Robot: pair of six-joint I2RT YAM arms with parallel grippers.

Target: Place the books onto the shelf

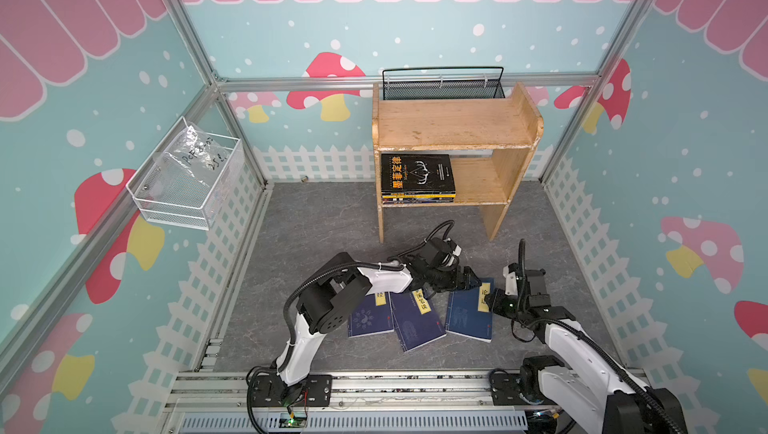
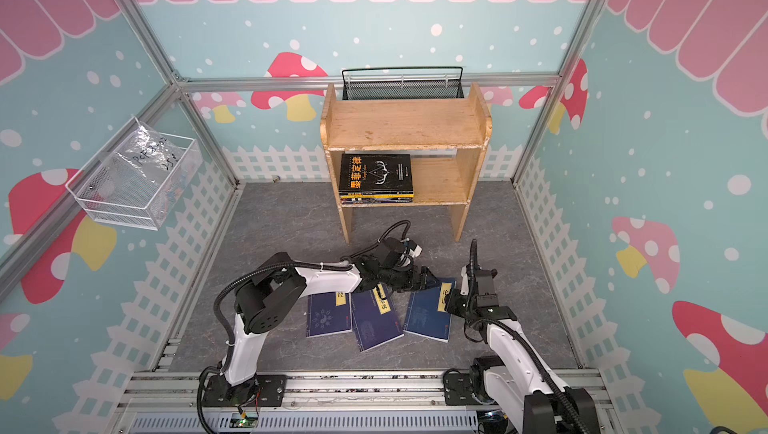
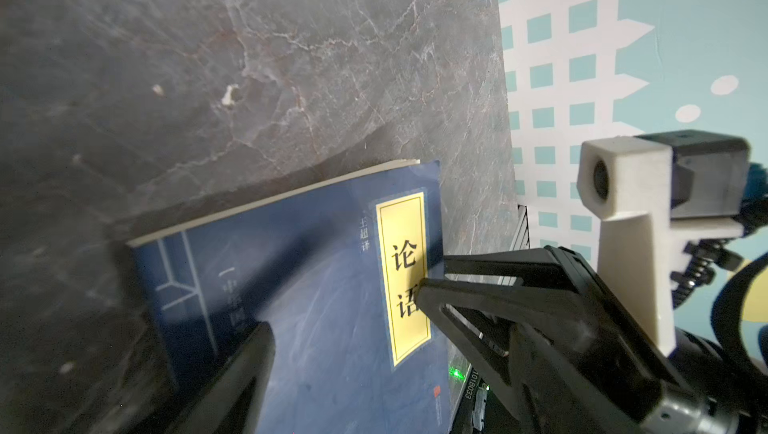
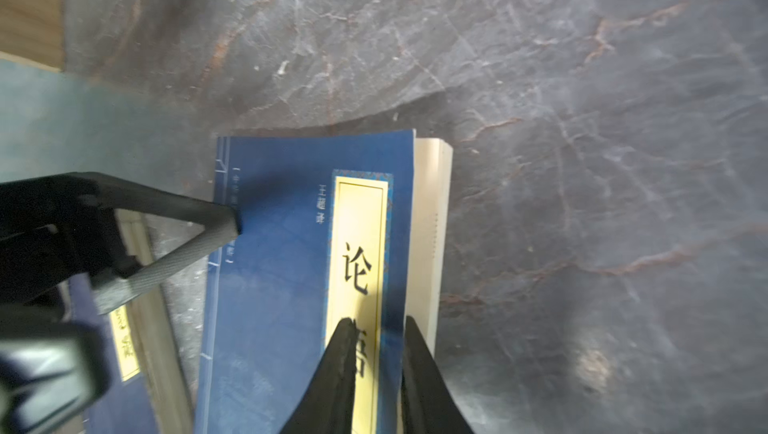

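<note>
1. Nearest the arm bases, three books lie flat and close together on the grey floor (image 1: 316, 224): the left navy book (image 1: 370, 317), the tilted middle navy book (image 1: 415, 321) and the right navy book (image 1: 467, 315).
2. The right gripper (image 4: 376, 321) straddles the right navy book's open edge at its yellow label. Its jaws are narrowly apart, and I cannot tell whether they pinch the cover.
3. The left gripper (image 1: 468, 279) reaches across the middle, spread wide and holding nothing, with one fingertip (image 4: 226, 224) on that book's cover near the spine.
4. Farther back stands the shelf (image 1: 449, 124). On its lower tier, at the left end, is a flat stack topped by a black book (image 1: 415, 174).
5. Behind the shelf is a black mesh basket (image 1: 442, 86), and a white wire basket (image 1: 187, 178) hangs on the left wall.
</note>
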